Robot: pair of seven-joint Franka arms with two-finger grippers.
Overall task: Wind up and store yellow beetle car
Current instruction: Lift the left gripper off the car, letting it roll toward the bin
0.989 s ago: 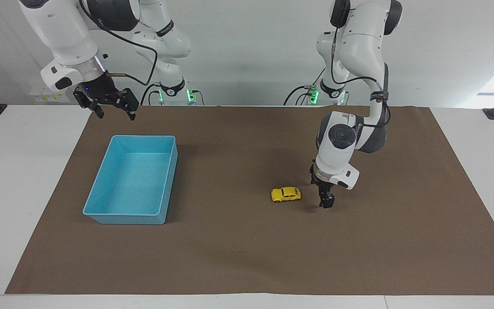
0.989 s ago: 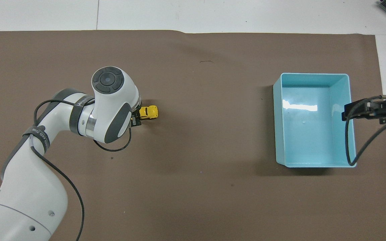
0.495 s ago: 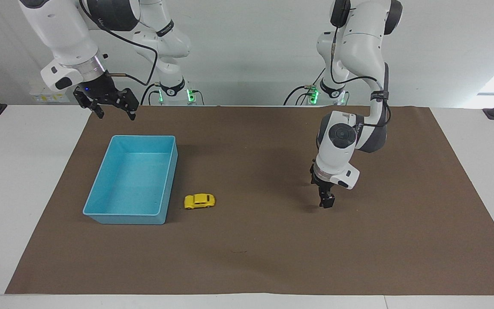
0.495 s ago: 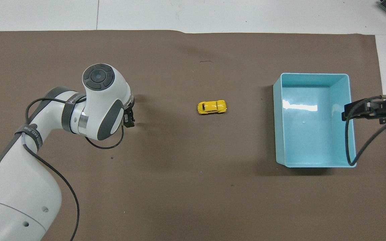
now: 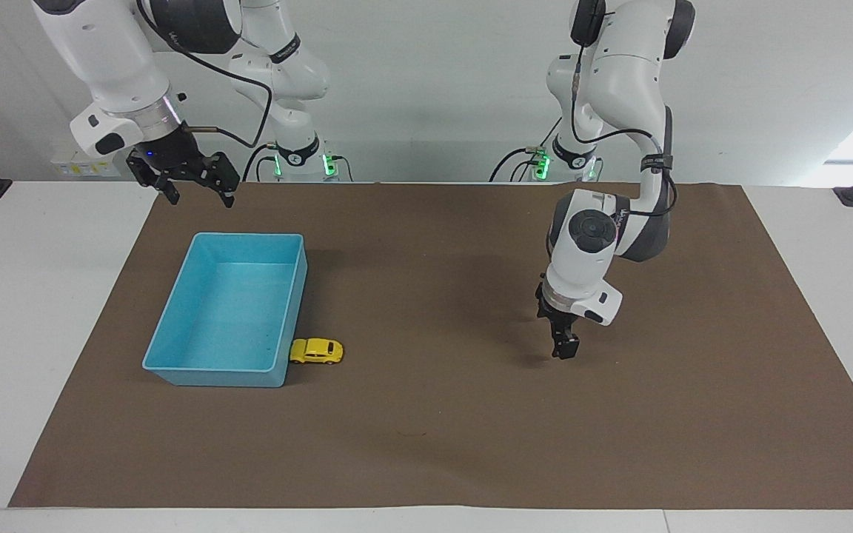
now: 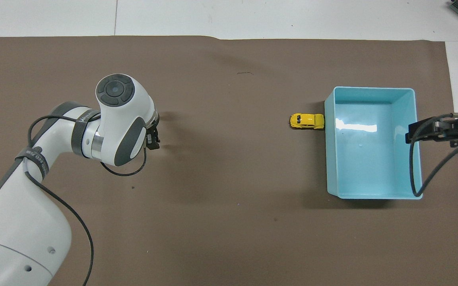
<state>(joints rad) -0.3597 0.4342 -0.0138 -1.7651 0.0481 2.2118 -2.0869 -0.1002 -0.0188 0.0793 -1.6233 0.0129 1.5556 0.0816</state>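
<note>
The yellow beetle car [image 5: 316, 351] [image 6: 307, 121] stands on the brown mat, its nose against the outside wall of the blue bin [image 5: 249, 237] [image 6: 372, 89], by the bin's corner farther from the robots. My left gripper [image 5: 563, 349] [image 6: 153, 140] hangs open and empty just over the mat toward the left arm's end, well apart from the car. My right gripper [image 5: 195, 194] [image 6: 431, 133] waits open, high over the bin's rim toward the right arm's end.
The brown mat [image 5: 426, 444] covers most of the white table. The bin has nothing in it. A black cable [image 6: 424, 174] trails from the right gripper over the bin's rim.
The car has rolled across the mat from beside the left gripper to the bin's wall. The left gripper drew back slightly. The right arm has not moved.
</note>
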